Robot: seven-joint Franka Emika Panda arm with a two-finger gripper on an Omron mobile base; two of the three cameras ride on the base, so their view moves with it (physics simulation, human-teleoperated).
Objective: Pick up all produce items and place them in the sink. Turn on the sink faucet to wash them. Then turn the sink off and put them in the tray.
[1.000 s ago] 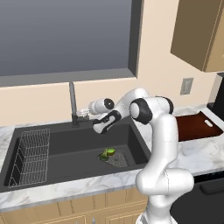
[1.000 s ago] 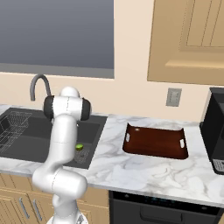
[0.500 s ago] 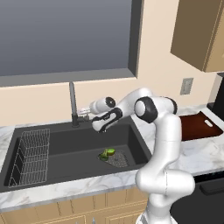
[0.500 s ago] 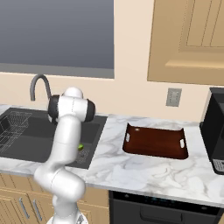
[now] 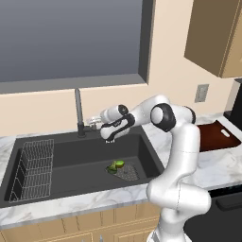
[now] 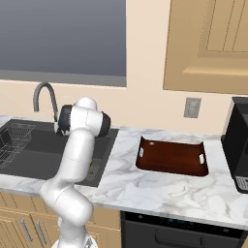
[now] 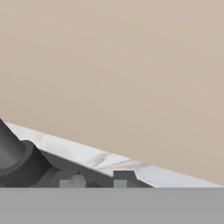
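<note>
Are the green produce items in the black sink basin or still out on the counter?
In: the green produce items lie by the mesh drain on the floor of the black sink basin.

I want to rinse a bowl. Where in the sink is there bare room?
The sink floor is bare between the wire rack and the produce items on the drain. It is crowded behind, where the gripper hovers by the sink faucet.

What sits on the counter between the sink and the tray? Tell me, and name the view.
Nothing stands there. In the right base view, a bare strip of marble counter separates the sink from the tray; the robot's arm crosses in front of the sink's near corner.
</note>
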